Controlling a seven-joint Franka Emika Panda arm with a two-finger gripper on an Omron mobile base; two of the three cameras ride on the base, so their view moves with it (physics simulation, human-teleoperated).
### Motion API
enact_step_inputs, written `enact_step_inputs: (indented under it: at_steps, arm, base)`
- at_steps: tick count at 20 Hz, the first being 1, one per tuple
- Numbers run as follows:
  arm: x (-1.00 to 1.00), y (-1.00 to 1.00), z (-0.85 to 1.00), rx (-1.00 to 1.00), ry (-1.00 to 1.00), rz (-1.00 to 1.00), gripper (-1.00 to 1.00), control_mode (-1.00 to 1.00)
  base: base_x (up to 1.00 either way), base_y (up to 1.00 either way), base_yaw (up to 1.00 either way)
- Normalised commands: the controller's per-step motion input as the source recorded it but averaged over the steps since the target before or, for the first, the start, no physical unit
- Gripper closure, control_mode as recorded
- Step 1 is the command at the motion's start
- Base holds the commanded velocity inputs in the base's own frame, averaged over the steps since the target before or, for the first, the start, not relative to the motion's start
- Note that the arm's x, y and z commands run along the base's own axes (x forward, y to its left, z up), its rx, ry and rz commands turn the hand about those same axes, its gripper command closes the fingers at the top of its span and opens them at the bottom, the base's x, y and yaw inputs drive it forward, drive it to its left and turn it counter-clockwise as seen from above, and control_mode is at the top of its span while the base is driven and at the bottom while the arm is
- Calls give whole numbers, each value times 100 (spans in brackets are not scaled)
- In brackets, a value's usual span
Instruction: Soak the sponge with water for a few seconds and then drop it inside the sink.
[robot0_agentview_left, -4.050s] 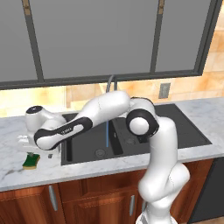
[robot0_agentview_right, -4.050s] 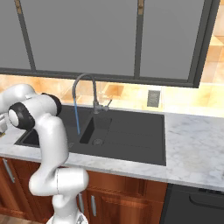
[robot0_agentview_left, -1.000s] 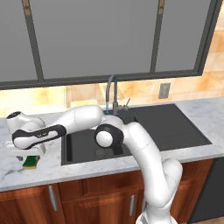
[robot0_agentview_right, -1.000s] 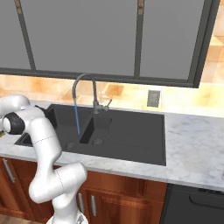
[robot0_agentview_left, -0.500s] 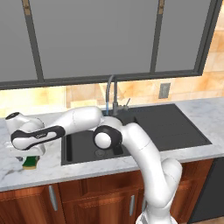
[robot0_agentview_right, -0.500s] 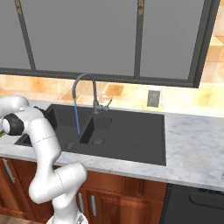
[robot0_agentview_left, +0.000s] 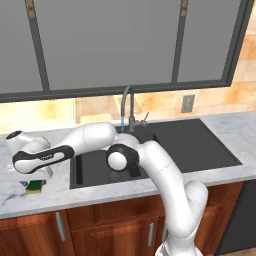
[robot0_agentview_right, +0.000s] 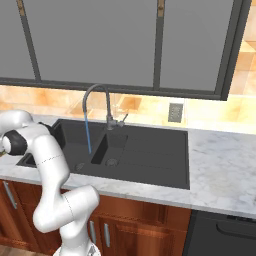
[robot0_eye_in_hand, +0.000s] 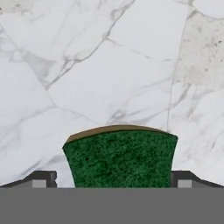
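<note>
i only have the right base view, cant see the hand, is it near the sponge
Observer: Yes. In the hand view the sponge lies green side up between the two fingertips of the gripper.
Operator: closed on it
Observer: No, the jaws stand open, one on each side, with a small gap to the sponge.
Operator: where is that from the sink
Observer: In the left base view the sponge lies on the marble counter left of the sink, under the hand.
</note>
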Motion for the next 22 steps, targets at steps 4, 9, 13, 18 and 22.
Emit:
enact_step_inputs:
  at_steps: [4,9,13,18,22]
  arm:
    - [-35,-27,-66,5,-23,0,-100,-100]
    - [-38,-32,-79,11,-28,0,-100,-100]
    - [-14,-8,-35,3,-8,0,-100,-100]
    - [0,0,0,0,0,0,-100,-100]
    - [0,0,0,0,0,0,100,-100]
  base:
    - [0,0,0]
    - [0,0,0]
    - [0,0,0]
    - [0,0,0]
    - [0,0,0]
